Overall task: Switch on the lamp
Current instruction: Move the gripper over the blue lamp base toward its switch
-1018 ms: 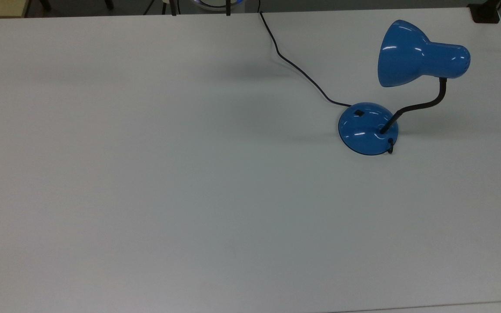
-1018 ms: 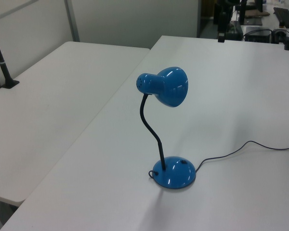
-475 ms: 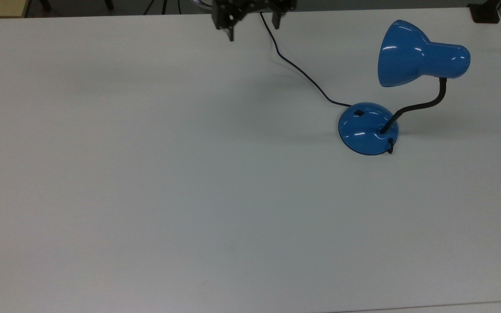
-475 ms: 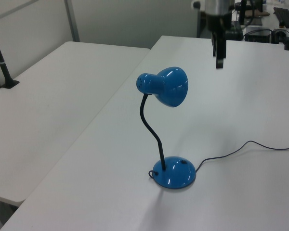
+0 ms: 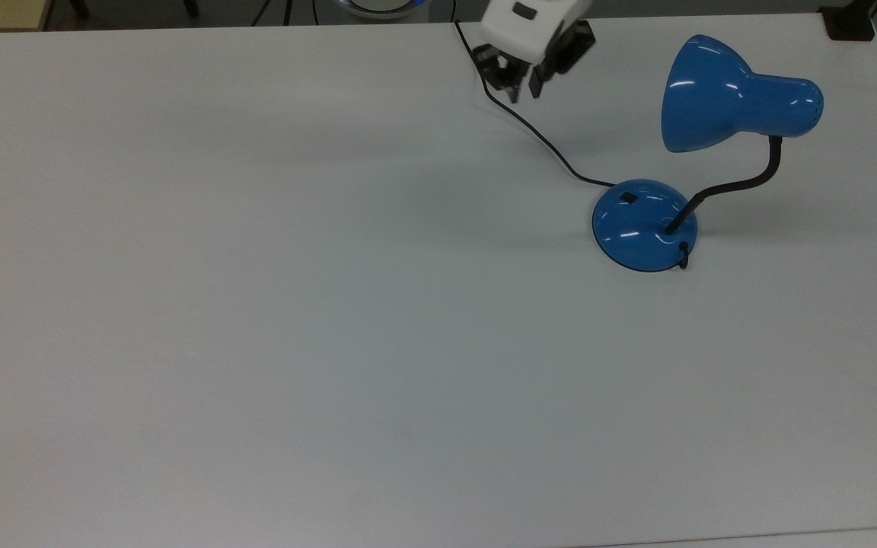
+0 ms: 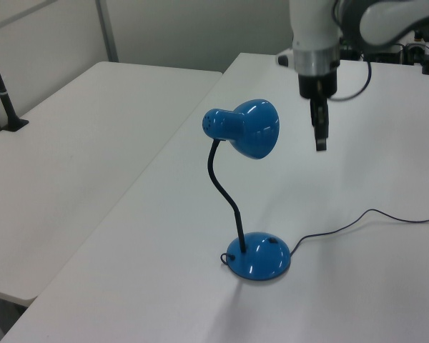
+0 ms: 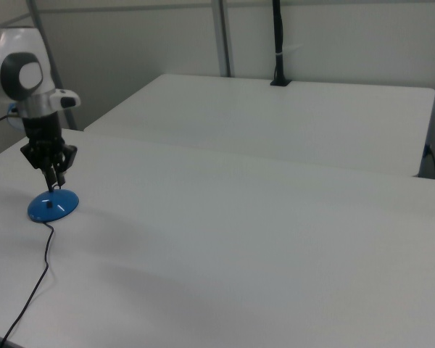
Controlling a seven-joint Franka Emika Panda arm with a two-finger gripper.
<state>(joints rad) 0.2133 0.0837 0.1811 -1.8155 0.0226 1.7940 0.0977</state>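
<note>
White counter (image 5: 256, 304) spreads wide beneath us, and the lamp (image 5: 644, 224) stands near the top view's right edge, its shade (image 5: 712, 95) bent over on the gooseneck. Its cord (image 5: 530, 133) trails off toward the far edge. Our gripper (image 5: 524, 91) hangs above that cord, well apart from the base, jaws close together, which we judge suits poking the small black switch (image 5: 627, 199).

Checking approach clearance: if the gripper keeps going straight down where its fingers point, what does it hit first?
Probably the black cord or bare white table beside it; the gripper hangs above them, off the blue lamp's domed base. Depth is unclear.
</note>
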